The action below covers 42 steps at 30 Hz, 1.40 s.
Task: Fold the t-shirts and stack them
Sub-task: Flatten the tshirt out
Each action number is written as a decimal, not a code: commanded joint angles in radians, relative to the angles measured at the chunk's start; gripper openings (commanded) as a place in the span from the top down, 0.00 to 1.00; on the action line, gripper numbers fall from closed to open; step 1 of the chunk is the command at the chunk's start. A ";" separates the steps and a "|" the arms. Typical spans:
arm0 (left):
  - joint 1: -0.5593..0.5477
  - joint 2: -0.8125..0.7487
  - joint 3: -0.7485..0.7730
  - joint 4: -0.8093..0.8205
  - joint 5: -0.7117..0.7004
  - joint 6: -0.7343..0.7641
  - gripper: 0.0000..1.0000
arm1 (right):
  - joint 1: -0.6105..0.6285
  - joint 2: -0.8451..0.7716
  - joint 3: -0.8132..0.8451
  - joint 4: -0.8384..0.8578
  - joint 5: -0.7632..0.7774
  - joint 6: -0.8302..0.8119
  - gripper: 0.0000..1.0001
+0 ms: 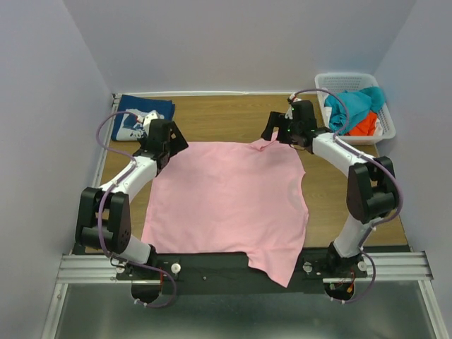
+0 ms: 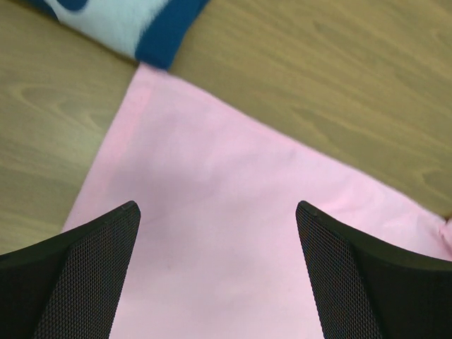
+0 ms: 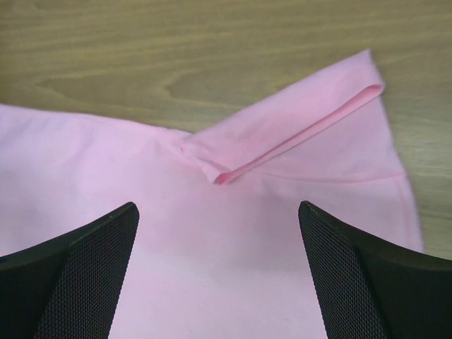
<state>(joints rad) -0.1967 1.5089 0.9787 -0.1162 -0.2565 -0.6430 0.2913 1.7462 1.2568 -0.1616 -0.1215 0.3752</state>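
Wooden surface (image 1: 233, 116) is noted bearing the pink t-shirt (image 1: 226, 205) flat; left hand (image 2: 215, 212) and right hand (image 3: 217, 208), both spread and empty, are positioned over its far corners.

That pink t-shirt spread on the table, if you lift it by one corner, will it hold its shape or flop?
Probably floppy: the pink t-shirt lies flat and thin, and one flap is folded over on itself. It likely drapes, since its near edge spills past the table. It looks light, so pushing may bunch it.
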 commanded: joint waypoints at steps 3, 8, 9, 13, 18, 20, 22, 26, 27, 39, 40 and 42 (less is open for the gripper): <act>-0.015 -0.076 -0.158 0.112 0.131 -0.040 0.02 | 0.068 0.162 0.045 0.008 -0.041 0.036 0.00; -0.033 -0.101 -0.236 0.162 0.134 -0.057 0.02 | 0.075 0.239 0.088 0.048 -0.032 0.070 0.00; -0.038 -0.096 -0.247 0.164 0.135 -0.060 0.02 | 0.075 0.251 0.093 0.051 -0.035 0.073 0.00; -0.047 -0.076 -0.273 0.182 0.132 -0.066 0.02 | 0.075 0.298 0.113 0.057 -0.026 0.071 0.00; -0.055 -0.059 -0.294 0.200 0.129 -0.060 0.02 | 0.075 0.322 0.138 0.066 -0.009 0.079 0.00; -0.056 -0.047 -0.301 0.207 0.123 -0.058 0.02 | 0.075 0.312 0.145 0.073 0.000 0.080 0.00; -0.056 -0.036 -0.305 0.207 0.120 -0.058 0.02 | 0.075 0.314 0.153 0.077 -0.004 0.079 0.00; -0.056 -0.013 -0.310 0.213 0.122 -0.055 0.02 | 0.075 0.348 0.194 0.080 -0.003 0.074 0.00; -0.056 -0.013 -0.311 0.216 0.119 -0.055 0.02 | 0.074 0.357 0.205 0.082 -0.003 0.077 0.00; -0.056 -0.003 -0.316 0.220 0.122 -0.038 0.02 | 0.074 0.505 0.427 0.082 0.038 0.058 0.00; -0.056 -0.006 -0.319 0.220 0.123 -0.037 0.02 | 0.074 0.522 0.456 0.083 0.045 0.041 0.00; -0.056 -0.009 -0.322 0.219 0.122 -0.038 0.02 | 0.074 0.562 0.539 0.080 0.060 0.004 0.00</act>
<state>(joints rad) -0.2493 1.5028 0.6708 0.0849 -0.1394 -0.6956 0.3691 2.2417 1.6783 -0.0978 -0.1184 0.4366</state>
